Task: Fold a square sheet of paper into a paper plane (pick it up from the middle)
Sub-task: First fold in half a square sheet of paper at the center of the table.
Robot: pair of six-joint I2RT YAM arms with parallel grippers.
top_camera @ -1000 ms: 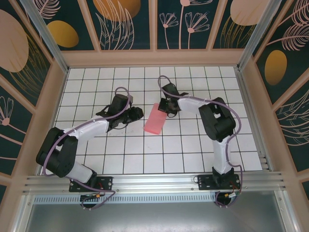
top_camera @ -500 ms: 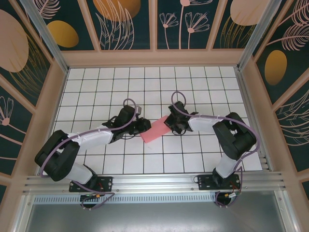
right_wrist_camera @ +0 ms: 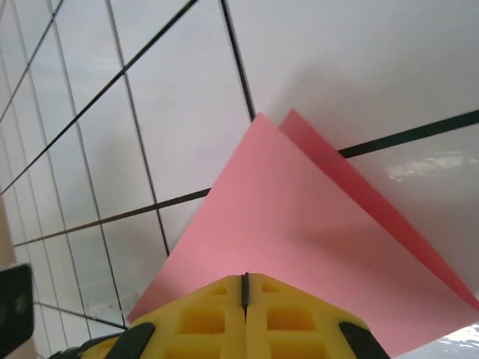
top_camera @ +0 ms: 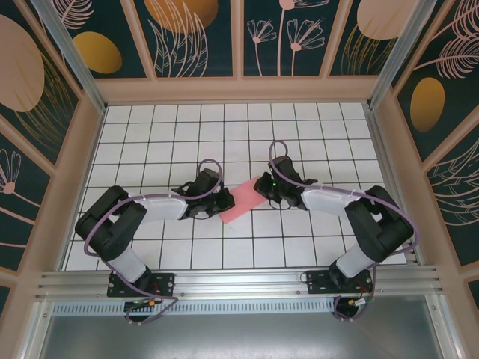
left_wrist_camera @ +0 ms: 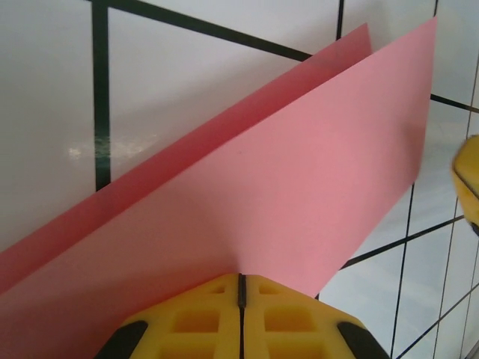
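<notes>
The square sheet of paper [top_camera: 241,203] is pink-red, folded in two layers into a narrow rectangle, and lies slantwise in the middle of the tiled table. My left gripper [top_camera: 222,203] is at its lower left end, with its yellow jaws [left_wrist_camera: 241,282] shut on the paper's [left_wrist_camera: 299,164] edge. My right gripper [top_camera: 263,187] is at the upper right end, shut on the paper [right_wrist_camera: 299,239] where it meets the pads [right_wrist_camera: 244,283]. In both wrist views the two layers gape slightly apart. A yellow finger of the right gripper [left_wrist_camera: 468,179] shows past the sheet.
The white gridded table [top_camera: 187,127] is walled in by wooden panels [top_camera: 239,88] at the back and on both sides. Both arms reach inward from the near edge, their elbows bent out to the left [top_camera: 105,224] and right [top_camera: 378,224].
The right gripper carried the paper up and toward the near side. The left gripper moved right to the paper's lower left end and closed on it.
</notes>
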